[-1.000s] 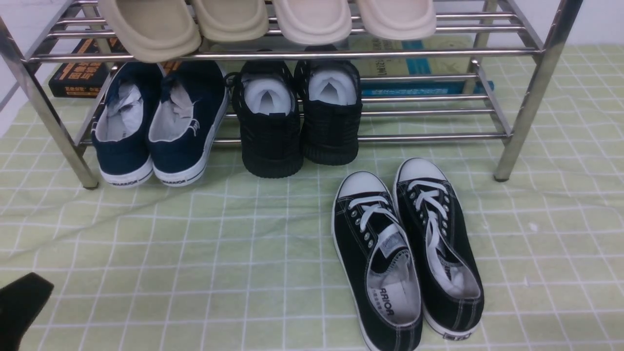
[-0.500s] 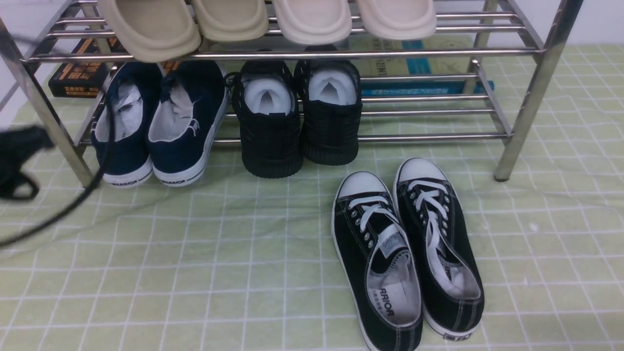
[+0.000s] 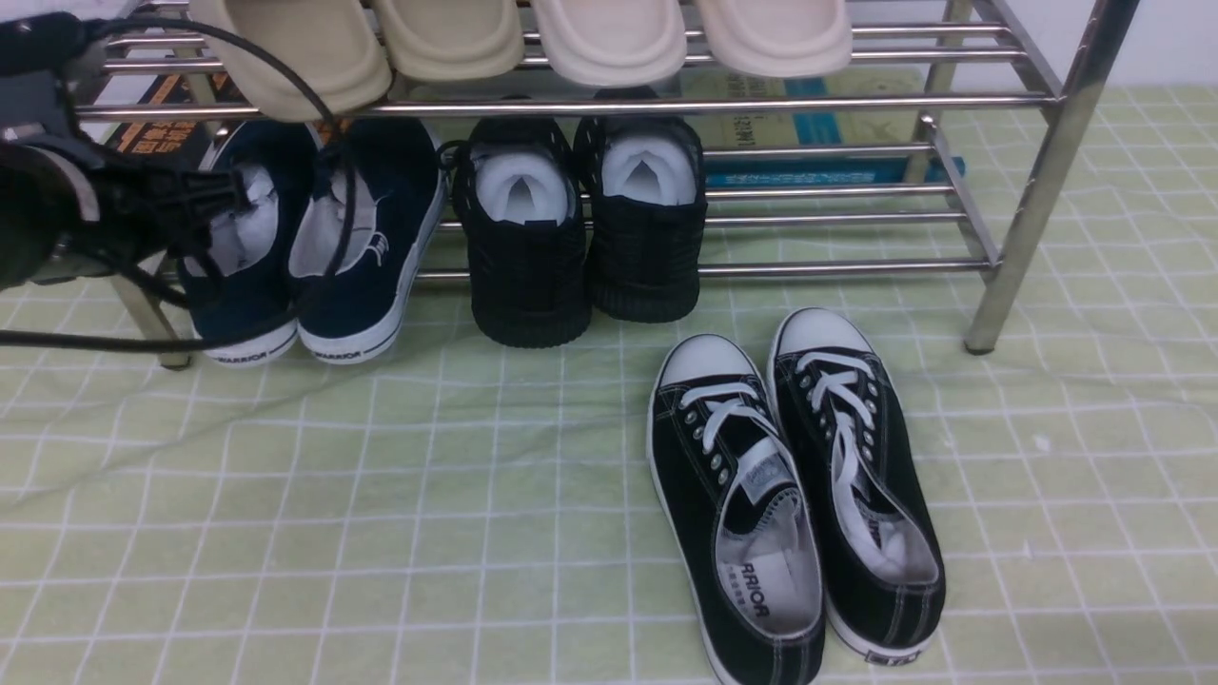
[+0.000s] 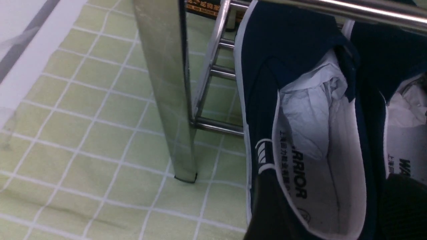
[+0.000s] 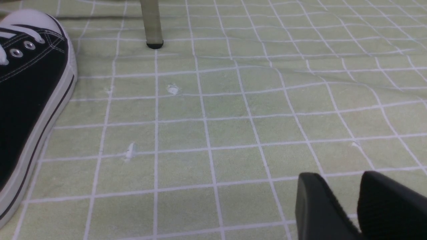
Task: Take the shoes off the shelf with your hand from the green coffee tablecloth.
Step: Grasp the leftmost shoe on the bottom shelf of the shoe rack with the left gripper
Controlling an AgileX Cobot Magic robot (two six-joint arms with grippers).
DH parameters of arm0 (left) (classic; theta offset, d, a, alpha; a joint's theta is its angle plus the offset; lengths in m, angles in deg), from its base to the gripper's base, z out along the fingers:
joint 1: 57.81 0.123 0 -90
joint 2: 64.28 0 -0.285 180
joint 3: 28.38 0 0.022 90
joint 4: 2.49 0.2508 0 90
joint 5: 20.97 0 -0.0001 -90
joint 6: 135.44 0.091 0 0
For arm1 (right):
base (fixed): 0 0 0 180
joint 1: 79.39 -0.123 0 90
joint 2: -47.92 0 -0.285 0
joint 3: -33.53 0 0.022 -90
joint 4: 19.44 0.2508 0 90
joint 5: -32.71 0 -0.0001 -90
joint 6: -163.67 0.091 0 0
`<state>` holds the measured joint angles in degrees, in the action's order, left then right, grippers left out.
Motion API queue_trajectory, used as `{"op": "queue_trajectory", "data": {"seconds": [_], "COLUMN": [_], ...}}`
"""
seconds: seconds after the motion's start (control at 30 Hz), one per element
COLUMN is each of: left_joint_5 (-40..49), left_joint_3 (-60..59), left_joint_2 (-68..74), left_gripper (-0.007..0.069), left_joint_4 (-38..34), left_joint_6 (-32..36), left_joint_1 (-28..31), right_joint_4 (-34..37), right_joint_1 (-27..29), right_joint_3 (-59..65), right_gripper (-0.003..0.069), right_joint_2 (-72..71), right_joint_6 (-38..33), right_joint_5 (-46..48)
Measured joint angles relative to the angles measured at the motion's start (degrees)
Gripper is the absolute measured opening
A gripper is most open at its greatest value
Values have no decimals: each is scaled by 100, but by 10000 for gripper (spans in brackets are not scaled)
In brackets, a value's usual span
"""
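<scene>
**Step in hand:** approach to the grasp; nothing is gripped yet.

**Location of parts:** The navy shoes sit at the left end of the shelf, on the lower tier, heels toward the near side. The shelf stands on the green tablecloth.

**End effectors:**
- The left gripper hangs over the left shoe's heel opening, jaws spread wide and empty. Contact with the shoe cannot be told.
- The right gripper hovers low over bare cloth near the black lace-up sneakers, jaws slightly apart, holding nothing.

**Next move, by judgement:** seat the fingers on a heel wall and close. Then draw the shoe toward the near side, clear of the upper rail and the left shelf leg.
</scene>
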<state>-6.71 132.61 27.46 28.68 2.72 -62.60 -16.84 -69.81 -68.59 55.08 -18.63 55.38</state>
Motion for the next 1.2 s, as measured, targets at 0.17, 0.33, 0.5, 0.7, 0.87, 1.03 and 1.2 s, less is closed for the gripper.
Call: {"op": "queue_trajectory", "data": {"seconds": [0.17, 0.33, 0.5, 0.7, 0.87, 1.03, 1.2], "left_joint_5": [176, 383, 384, 507, 481, 481, 519], "left_joint_3": [311, 738, 848, 848, 858, 869, 869], "left_joint_2": [490, 936, 1242, 1571, 1786, 1913, 1789], "left_gripper": [429, 428, 428, 428, 405, 251, 43], "left_joint_4": [508, 1071, 1503, 2010, 2239, 2274, 2242], "left_joint_6": [-691, -1374, -1589, -1628, -1650, -1681, -1685], "left_joint_1": [0, 0, 0, 0, 0, 0, -7], "right_joint_4": [0, 0, 0, 0, 0, 0, 0], "right_joint_1": [0, 0, 0, 0, 0, 0, 0], "right_joint_3": [0, 0, 0, 0, 0, 0, 0], "right_gripper": [223, 227, 226, 234, 237, 237, 237], "right_joint_2": [0, 0, 0, 0, 0, 0, 0], "right_joint_6": [0, 0, 0, 0, 0, 0, 0], "right_joint_5": [0, 0, 0, 0, 0, 0, 0]}}
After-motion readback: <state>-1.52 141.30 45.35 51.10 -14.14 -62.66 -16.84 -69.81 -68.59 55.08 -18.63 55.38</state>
